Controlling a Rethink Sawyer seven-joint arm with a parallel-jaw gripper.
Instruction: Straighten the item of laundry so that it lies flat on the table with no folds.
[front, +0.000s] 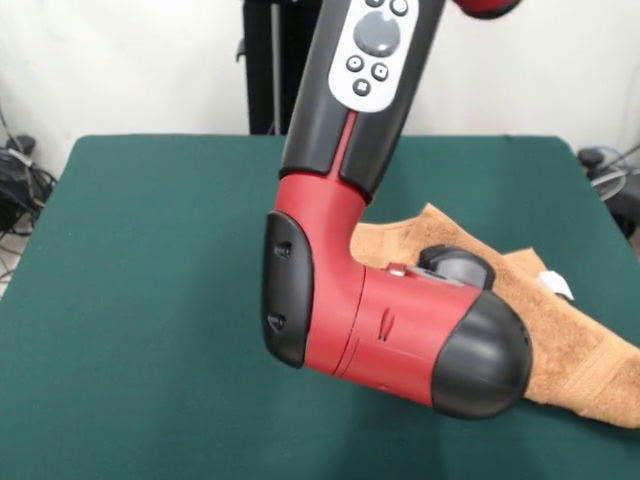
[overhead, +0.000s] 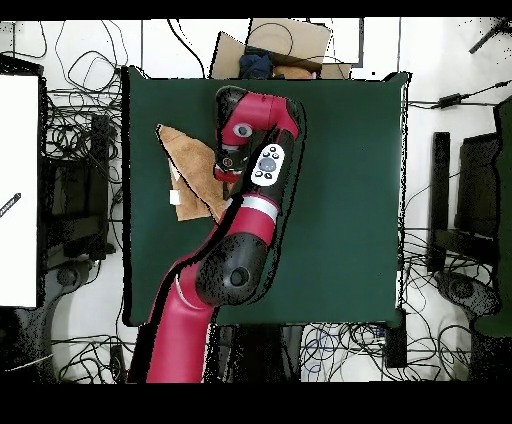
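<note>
The item of laundry is an orange-tan towel (front: 575, 335) lying bunched and folded on the green table (front: 150, 300), toward the right side in the front view. Its white tag (front: 556, 285) shows at one edge. The red and black arm bends low in front of the towel and hides much of it. From overhead the towel (overhead: 190, 160) forms a rough triangle with the tag (overhead: 175, 197) at its left edge. My gripper (overhead: 227, 163) sits at the towel's edge, under the arm. It is open and does not hold the cloth.
A cardboard box (overhead: 290, 45) stands just off the table's top edge in the overhead view. Tangled cables lie on the floor around the table. A white board (overhead: 20, 190) is at the left. A black stand (front: 265, 60) rises behind the table.
</note>
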